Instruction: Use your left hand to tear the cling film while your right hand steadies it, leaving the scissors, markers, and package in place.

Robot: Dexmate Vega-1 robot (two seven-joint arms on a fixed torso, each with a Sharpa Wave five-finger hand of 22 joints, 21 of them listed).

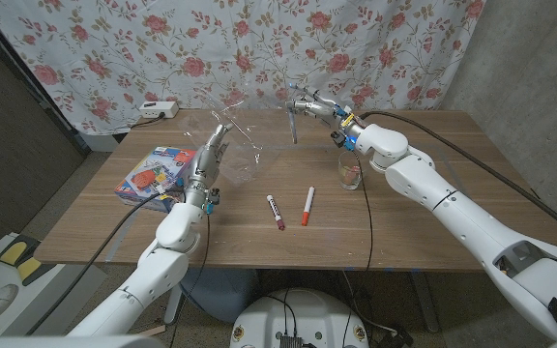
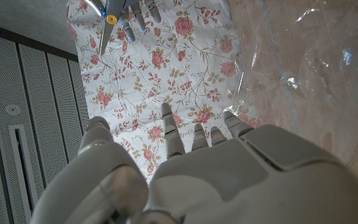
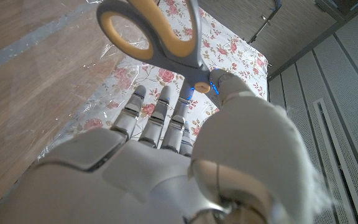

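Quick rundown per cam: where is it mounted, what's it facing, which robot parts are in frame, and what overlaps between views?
Head view: fixed on the robot's head, looking down over the wooden table; both arms, left hand on the cling film, right hand holding scissors.
Left wrist view: along the left hand's back toward the floral curtain and film.
Right wrist view: along the right hand's back at the scissors.
Shared: scissors, film and curtain show in all three.

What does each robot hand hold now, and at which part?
Right robot hand: scissors, pinched near the pivot. Left robot hand: cling film, seemingly at its edge.
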